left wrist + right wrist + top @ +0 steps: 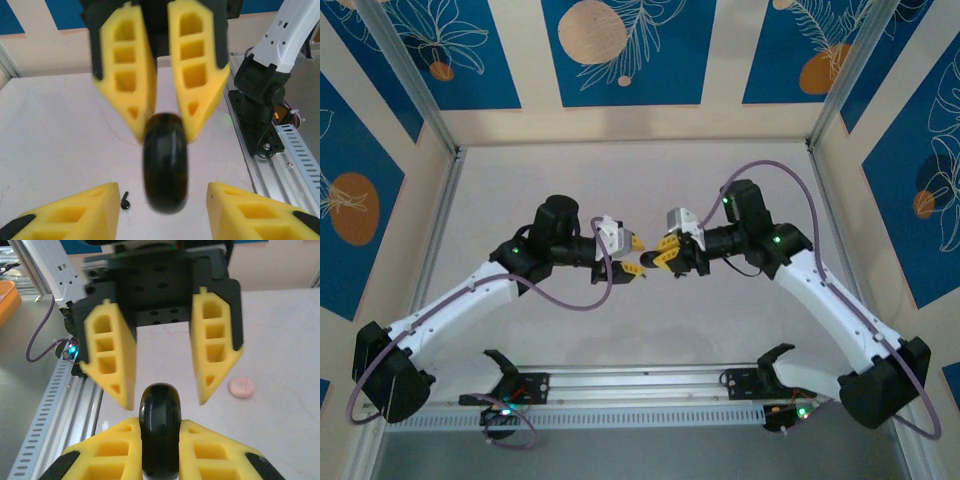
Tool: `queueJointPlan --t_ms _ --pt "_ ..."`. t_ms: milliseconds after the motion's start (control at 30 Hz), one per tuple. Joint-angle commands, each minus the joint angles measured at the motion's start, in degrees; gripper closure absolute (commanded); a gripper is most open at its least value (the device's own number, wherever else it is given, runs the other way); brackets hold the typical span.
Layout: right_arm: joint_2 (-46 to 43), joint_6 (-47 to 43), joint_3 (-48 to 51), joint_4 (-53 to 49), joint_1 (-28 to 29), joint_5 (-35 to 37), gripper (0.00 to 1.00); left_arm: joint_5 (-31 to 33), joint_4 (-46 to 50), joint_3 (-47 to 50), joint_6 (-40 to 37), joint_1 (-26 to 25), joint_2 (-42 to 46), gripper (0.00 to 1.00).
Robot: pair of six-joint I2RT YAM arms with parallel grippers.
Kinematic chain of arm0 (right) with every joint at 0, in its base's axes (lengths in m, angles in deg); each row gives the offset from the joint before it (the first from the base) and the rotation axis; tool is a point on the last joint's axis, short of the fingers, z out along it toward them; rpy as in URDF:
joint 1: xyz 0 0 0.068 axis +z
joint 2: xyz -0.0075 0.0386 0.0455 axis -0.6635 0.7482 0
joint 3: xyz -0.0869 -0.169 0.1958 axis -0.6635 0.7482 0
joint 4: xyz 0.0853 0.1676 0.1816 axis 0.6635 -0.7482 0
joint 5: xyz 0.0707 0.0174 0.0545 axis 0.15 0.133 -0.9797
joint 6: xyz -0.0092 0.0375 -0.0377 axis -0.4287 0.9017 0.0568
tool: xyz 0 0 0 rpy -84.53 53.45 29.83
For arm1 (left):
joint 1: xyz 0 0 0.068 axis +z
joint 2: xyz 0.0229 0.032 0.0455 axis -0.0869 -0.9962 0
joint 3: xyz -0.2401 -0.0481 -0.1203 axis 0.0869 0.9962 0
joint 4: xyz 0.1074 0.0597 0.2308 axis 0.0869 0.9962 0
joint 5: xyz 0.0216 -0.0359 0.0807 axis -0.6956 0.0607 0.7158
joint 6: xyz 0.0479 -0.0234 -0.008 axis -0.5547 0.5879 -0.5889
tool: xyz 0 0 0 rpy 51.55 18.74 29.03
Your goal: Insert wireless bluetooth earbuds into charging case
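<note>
The two grippers meet tip to tip above the middle of the table. My right gripper [159,425] is shut on a black round charging case [160,410], held on edge between its yellow fingers. My left gripper [163,210] is open, one finger on each side of the case [165,170] and neither touching it. From above, the left gripper [635,258] and the right gripper [660,260] are almost touching. One black earbud [124,200] lies on the table below the left fingers. A pale pink round case [241,387] rests shut on the table.
A slotted aluminium rail [640,385] runs along the near table edge, with the right arm's base [260,100] beside it. Low walls and metal posts [450,150] enclose the white tabletop [640,180].
</note>
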Motion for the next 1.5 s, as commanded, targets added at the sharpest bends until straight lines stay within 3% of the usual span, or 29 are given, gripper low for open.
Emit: queueJointPlan --t_ms 0,400,733,833,1100,1467 --pt "-3.8 -5.1 3.2 3.5 -0.5 -5.0 0.87 -3.4 -3.5 0.6 1.0 -0.3 0.0 0.5" --pt "-2.3 -0.9 3.1 7.3 -0.6 -7.6 0.87 -5.9 -3.5 -0.3 0.5 -0.5 -1.3 0.48" --pt "-0.5 1.9 2.8 8.9 -0.7 -7.5 0.87 -5.6 -3.0 -0.9 0.4 -0.8 -1.5 0.62" --pt "-0.4 2.1 2.8 9.0 -0.6 -7.4 0.86 -5.6 -2.8 -1.1 0.3 -0.8 -1.6 0.72" --pt "-0.6 6.5 3.2 11.6 -2.1 -2.5 0.68 -4.4 -0.1 -1.6 -1.4 -1.1 -1.3 0.77" --pt "-1.0 11.5 3.5 15.7 -6.0 0.3 0.65 -3.5 -0.7 -0.6 -1.5 -1.5 -0.5 0.78"
